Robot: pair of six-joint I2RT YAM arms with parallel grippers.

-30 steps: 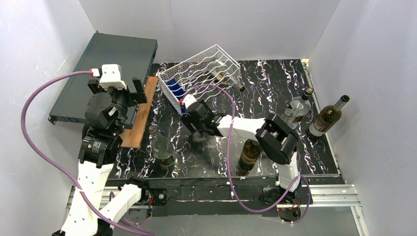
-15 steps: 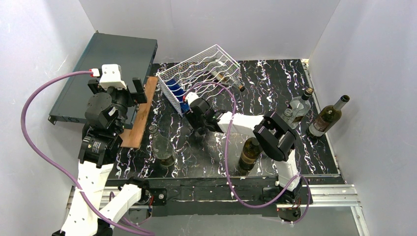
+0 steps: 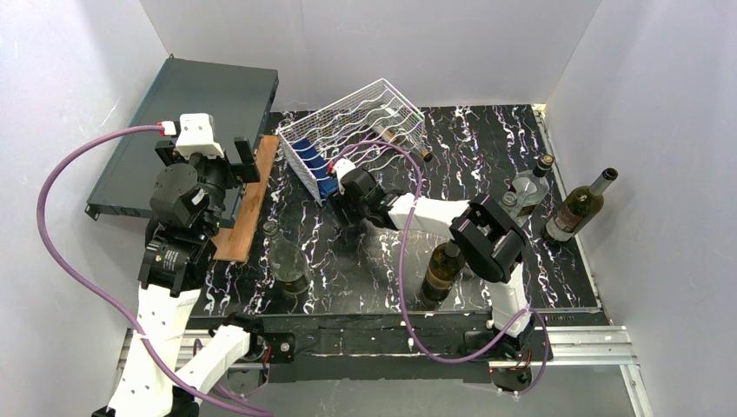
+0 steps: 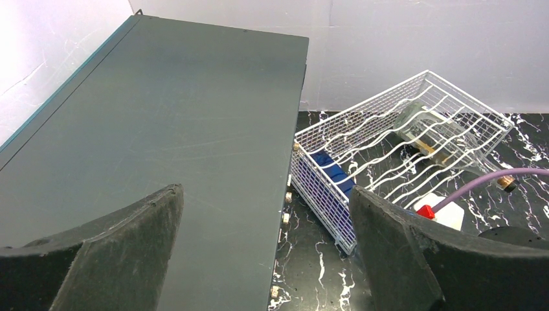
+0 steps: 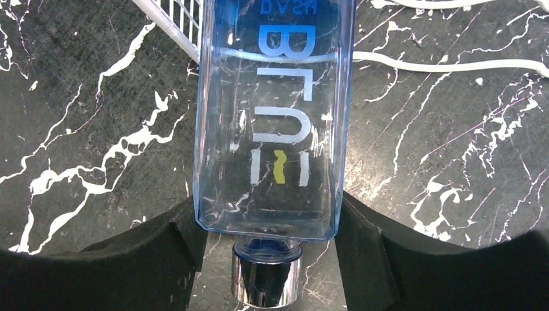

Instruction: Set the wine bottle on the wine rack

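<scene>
On the black marbled table (image 3: 487,148), 10 o'clock: flat dark grey box (image 3: 195,113).
11 o'clock: wine rack (image 3: 361,109), set askew, with a clear bottle (image 3: 398,135) lying in its 3 o'clock end.
9 o'clock: wooden board (image 3: 248,204). The left gripper (image 4: 264,194) is above it, jaws wide apart with nothing between.
The right gripper (image 5: 268,214) is at the rack's 6 o'clock corner, clamped on both sides of the blue bottle (image 5: 272,97) just above its silver cap (image 5: 267,280). The bottle's far end is well inside the rack.
Standing around:
- dark bottle (image 3: 441,271) at 5 o'clock, tight beside the right arm
- tall clear bottle (image 3: 285,259) at 7 o'clock
- squat clear bottle (image 3: 527,189) at 3 o'clock
- labelled wine bottle (image 3: 578,207) also at 3 o'clock, by the wall
</scene>
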